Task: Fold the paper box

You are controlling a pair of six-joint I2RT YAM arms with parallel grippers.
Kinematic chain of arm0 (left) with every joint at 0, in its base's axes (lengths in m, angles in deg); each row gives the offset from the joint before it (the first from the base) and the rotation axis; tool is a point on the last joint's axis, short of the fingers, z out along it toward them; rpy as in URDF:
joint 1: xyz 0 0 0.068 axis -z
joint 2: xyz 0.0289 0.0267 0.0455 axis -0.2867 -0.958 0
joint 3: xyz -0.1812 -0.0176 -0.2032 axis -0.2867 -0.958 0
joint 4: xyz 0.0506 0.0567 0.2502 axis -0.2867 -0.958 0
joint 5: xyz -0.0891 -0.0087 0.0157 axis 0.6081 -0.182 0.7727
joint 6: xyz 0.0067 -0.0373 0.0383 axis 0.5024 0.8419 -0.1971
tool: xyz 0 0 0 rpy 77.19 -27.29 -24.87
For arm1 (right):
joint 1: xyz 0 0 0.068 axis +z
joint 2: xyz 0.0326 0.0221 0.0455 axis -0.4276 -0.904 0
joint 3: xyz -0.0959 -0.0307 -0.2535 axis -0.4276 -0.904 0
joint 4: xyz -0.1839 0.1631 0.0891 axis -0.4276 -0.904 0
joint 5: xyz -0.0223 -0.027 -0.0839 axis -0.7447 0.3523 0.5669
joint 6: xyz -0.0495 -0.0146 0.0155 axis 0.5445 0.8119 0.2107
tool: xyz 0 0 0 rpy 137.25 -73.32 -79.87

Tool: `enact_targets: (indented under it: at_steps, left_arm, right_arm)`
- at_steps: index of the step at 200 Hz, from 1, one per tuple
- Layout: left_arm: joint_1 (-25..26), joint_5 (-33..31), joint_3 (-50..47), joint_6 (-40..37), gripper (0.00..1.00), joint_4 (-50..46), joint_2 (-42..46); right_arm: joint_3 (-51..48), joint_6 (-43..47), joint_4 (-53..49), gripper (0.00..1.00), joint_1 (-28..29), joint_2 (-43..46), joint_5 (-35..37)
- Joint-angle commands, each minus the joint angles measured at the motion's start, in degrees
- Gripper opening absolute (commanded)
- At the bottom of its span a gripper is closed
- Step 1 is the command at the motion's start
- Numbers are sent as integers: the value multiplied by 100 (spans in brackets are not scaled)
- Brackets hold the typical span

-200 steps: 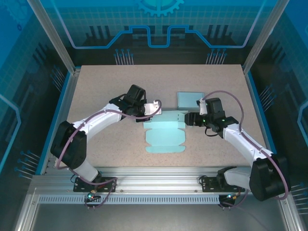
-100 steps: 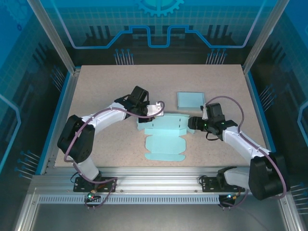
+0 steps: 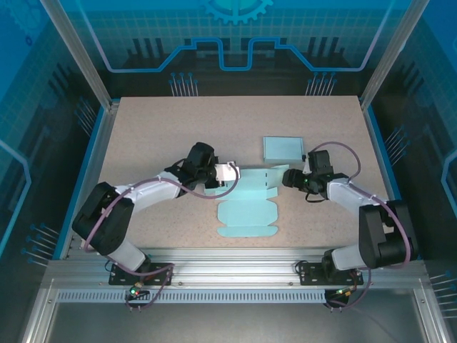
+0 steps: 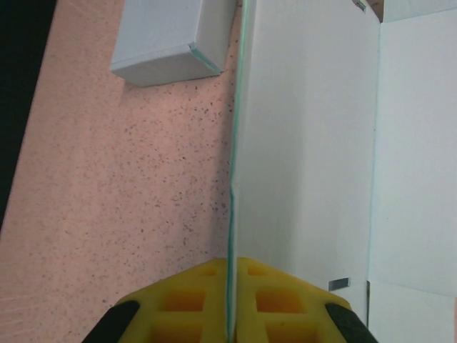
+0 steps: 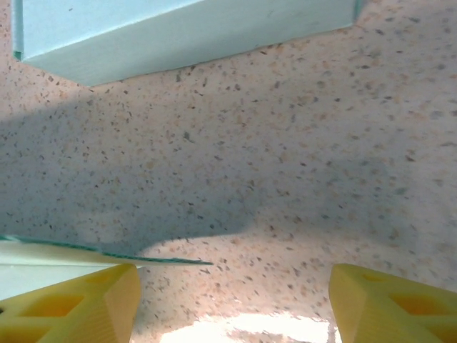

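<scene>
Found the left gripper point(image 4: 230, 289) pinched tight on a raised panel of the paper box point(image 3: 246, 207), the sheet seen edge-on between the yellow fingers point(image 4: 178, 300) in the left wrist view. Saw the blank near the middle of the table point(image 3: 157, 128), its broad rounded part lying flat toward the near edge and its far strip lifted between the two arms. Judged the card light, thin and springy: stiff across a panel, ready to bend at the scored creases, easy to crumple or tear under a hard pull, and likely to slide on the speckled top. Reckoned the best hold to be on a panel's edge close to a crease, not on a small tab. Noted a closed blue box point(image 3: 282, 148) just beyond, far and right of centre. Found the right gripper point(image 5: 228, 300) standing wide apart and clamping nothing, a flap's thin edge resting beside one of its fingers.
</scene>
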Motion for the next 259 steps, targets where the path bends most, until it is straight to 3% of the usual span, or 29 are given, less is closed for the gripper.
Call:
enact_targets:
  at_steps: [1, 27, 45, 87, 137, 214, 259]
  left_arm:
    - [248, -772, -281, -119, 10, 902, -22]
    - [501, -1938, -392, -593, 9, 1458, -331]
    - [572, -2337, -487, -742, 9, 1901, -419]
    - [709, -2840, -571, -1103, 9, 2488, -415]
    - [803, -2929, -677, -1235, 9, 2732, -508]
    - [764, -2716, -441, -999, 10, 2564, -918]
    - [716, -2560, -296, -854, 10, 2485, -950]
  right_arm:
    - [271, -144, 253, 70, -55, -104, -472]
    - [409, -103, -20, 70, -54, 95, -468]
    - [501, -50, -305, 70, -62, 367, -343]
    - [655, -135, -1040, 69, -53, 1142, 92]
    - [1040, -283, -1520, 65, 331, 1881, -20]
    - [2396, 69, -1733, 67, 943, 350, -124]
    - [3099, 271, -1860, 59, 1044, -641, -110]
